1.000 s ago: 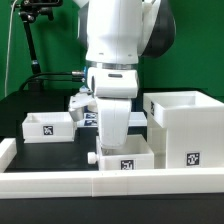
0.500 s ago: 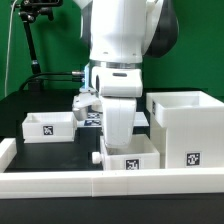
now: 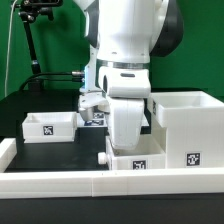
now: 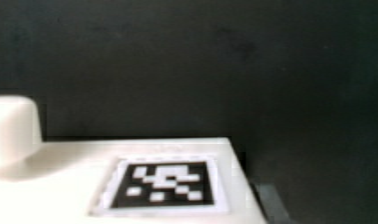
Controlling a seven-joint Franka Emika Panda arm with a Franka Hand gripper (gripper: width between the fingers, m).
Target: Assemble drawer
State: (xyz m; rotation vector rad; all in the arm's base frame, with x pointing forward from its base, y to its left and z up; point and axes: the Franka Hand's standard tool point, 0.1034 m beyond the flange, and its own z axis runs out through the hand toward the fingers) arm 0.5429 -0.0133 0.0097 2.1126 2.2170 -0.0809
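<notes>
My gripper (image 3: 131, 143) reaches down into a small white knobbed tray (image 3: 135, 161) by the long front wall. The tray moves with it, so it is shut on the tray; the fingertips are hidden behind the hand. The tray's knob (image 3: 103, 158) points to the exterior view's left. The boxy white casing (image 3: 186, 125) stands just to the tray's right, open side up. A second tray (image 3: 50, 127) lies at the exterior view's left. In the wrist view the held tray's tagged face (image 4: 168, 185) and its knob (image 4: 12, 130) fill the lower part.
The long low white wall (image 3: 70, 183) runs along the front of the table. The marker board (image 3: 93, 118) lies behind the arm, mostly hidden. A black stand (image 3: 35, 45) rises at the back left before a green backdrop.
The arm and the held tray have slid toward the exterior view's right, closer to the casing. The casing has turned slightly, and the second tray has not moved.
</notes>
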